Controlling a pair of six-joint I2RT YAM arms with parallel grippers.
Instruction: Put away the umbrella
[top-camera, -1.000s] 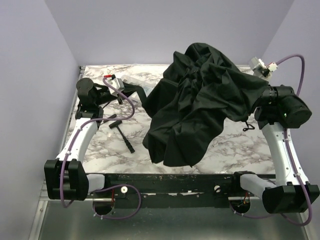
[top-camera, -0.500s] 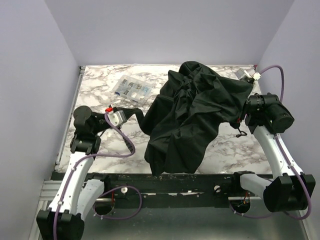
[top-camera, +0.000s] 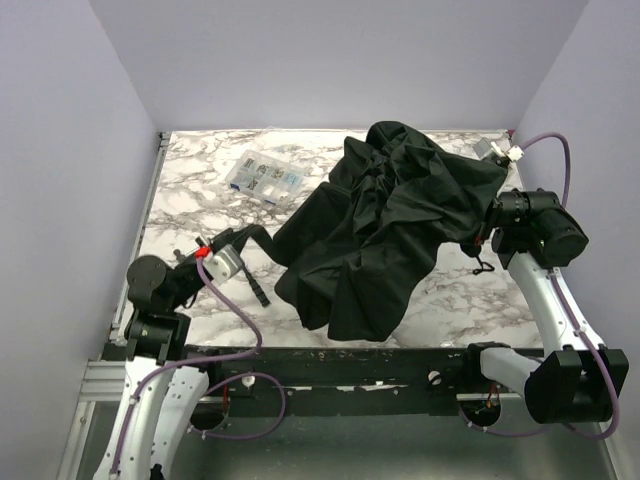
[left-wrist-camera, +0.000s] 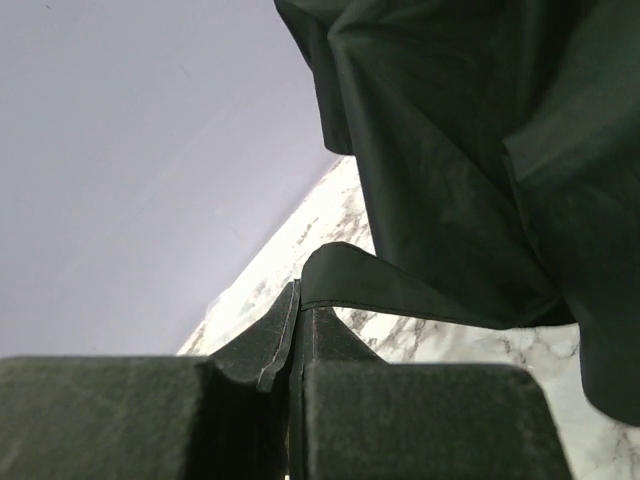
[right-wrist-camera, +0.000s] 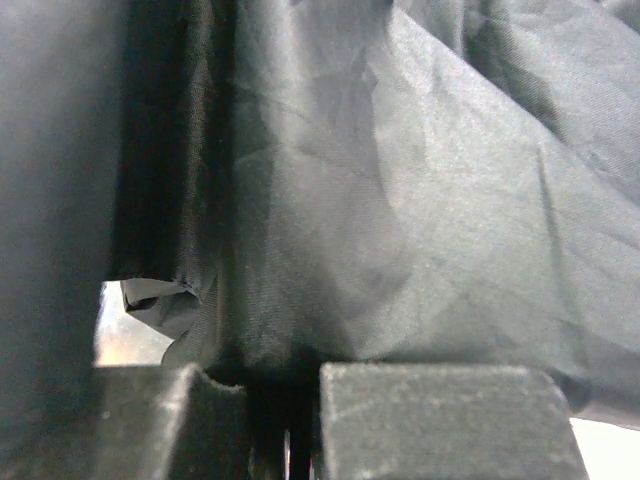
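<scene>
The umbrella (top-camera: 390, 225) is held up in the air as a crumpled dark canopy over the middle and right of the marble table (top-camera: 185, 195); its shaft is hidden, but the handle's end shows by my right gripper. My left gripper (top-camera: 258, 237) is shut on a thin flap of the canopy's left edge and holds it stretched out; in the left wrist view the flap (left-wrist-camera: 345, 280) runs from the closed jaws (left-wrist-camera: 298, 325) to the canopy (left-wrist-camera: 470, 150). My right gripper (top-camera: 484, 232) is shut on the canopy's right side, mostly buried in fabric. In the right wrist view fabric (right-wrist-camera: 400, 200) fills the frame above the closed jaws (right-wrist-camera: 292, 400).
A clear plastic compartment box (top-camera: 263, 178) lies at the back left. A small black-handled tool (top-camera: 259, 291) lies just below the left gripper. A thin black loop (top-camera: 479, 264) hangs from the umbrella's handle by the right gripper. Lilac walls enclose the table on three sides.
My left arm has drawn back toward the near left, pulling the canopy's edge with it and uncovering the box. My right arm dropped lower, then held still.
</scene>
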